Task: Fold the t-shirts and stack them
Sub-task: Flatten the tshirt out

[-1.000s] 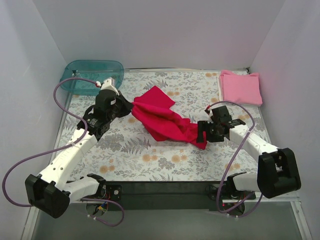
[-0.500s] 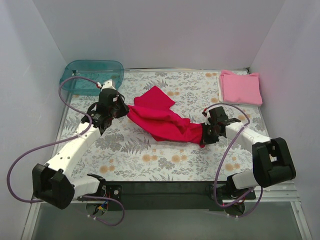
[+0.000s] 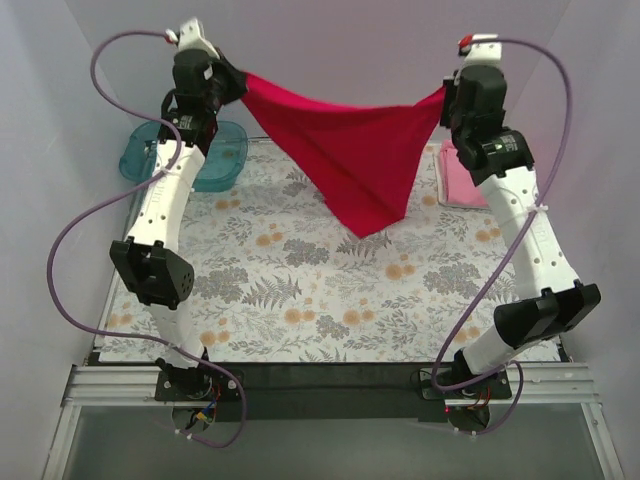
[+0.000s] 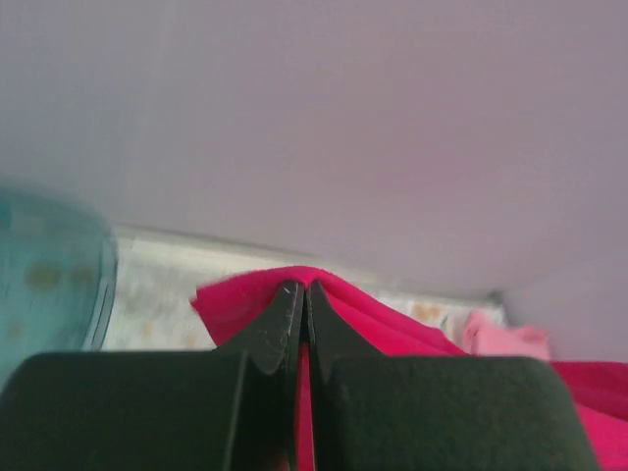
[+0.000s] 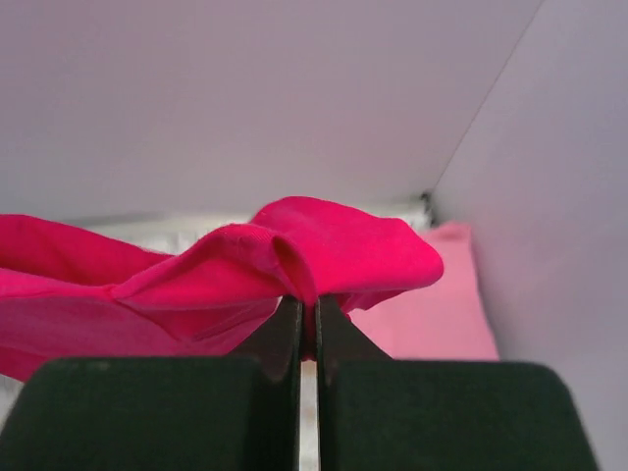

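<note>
Top external view: crimson red cotton t-shirt (image 3: 352,150), newly lifted off surface (image 3: 300,290), hangs opened for folding, pinched by left tool (image 3: 233,88) and right tool (image 3: 447,98).

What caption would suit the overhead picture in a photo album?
The left gripper and right gripper hold the red t-shirt stretched in mid-air above the floral table, pink t-shirt folded at back right.

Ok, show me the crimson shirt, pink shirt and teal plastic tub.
Crimson cotton shirt (image 3: 350,150), top view, hanging middle.
Light pink shirt (image 5: 432,304), right wrist view, middle.
Teal translucent plastic tub (image 3: 232,160), top view, right end.
</note>
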Robot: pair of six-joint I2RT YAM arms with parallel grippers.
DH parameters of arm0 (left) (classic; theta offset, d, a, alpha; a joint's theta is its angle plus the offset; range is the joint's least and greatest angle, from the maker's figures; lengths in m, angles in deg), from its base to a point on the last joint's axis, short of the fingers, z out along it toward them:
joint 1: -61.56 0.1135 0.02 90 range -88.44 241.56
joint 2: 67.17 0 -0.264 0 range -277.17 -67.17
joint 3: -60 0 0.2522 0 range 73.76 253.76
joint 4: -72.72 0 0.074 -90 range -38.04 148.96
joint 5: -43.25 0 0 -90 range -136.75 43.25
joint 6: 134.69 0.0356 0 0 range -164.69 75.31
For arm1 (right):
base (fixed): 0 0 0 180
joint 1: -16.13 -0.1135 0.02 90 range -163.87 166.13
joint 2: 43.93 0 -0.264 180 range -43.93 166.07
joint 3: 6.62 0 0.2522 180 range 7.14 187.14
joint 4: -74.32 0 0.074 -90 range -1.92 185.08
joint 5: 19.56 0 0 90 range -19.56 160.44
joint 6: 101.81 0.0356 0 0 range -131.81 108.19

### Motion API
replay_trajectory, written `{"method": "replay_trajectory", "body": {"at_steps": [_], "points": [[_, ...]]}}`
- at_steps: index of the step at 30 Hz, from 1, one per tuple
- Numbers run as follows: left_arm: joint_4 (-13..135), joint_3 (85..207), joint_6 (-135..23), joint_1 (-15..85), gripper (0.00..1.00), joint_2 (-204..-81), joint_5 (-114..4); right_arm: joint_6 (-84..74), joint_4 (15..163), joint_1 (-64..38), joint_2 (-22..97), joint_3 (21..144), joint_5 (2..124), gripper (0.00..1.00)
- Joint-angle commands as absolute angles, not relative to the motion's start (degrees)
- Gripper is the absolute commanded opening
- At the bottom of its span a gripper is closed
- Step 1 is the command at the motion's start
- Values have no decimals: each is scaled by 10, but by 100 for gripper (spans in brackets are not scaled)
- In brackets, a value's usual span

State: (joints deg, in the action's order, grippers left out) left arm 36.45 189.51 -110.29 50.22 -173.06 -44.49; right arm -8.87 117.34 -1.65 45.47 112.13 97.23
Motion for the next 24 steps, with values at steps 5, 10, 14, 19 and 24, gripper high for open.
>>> {"method": "replay_trajectory", "body": {"at_steps": [5, 10, 14, 19, 24], "points": [[420, 2050, -1051, 508, 0, -1690, -447, -197, 1042, -15, 383, 1182, 1033, 1], [443, 1809, -1051, 508, 0, -1563, -429, -180, 1039, -15, 285, 1003, 983, 1], [450, 1564, -1102, 508, 0, -1445, -428, -125, 1094, -16, 215, 809, 923, 1], [377, 1315, -1226, 508, 0, -1278, -382, 0, 1179, -16, 113, 633, 815, 1], [245, 1142, -1364, 510, 0, -1084, -321, 78, 1256, -16, 57, 516, 710, 4]]}}
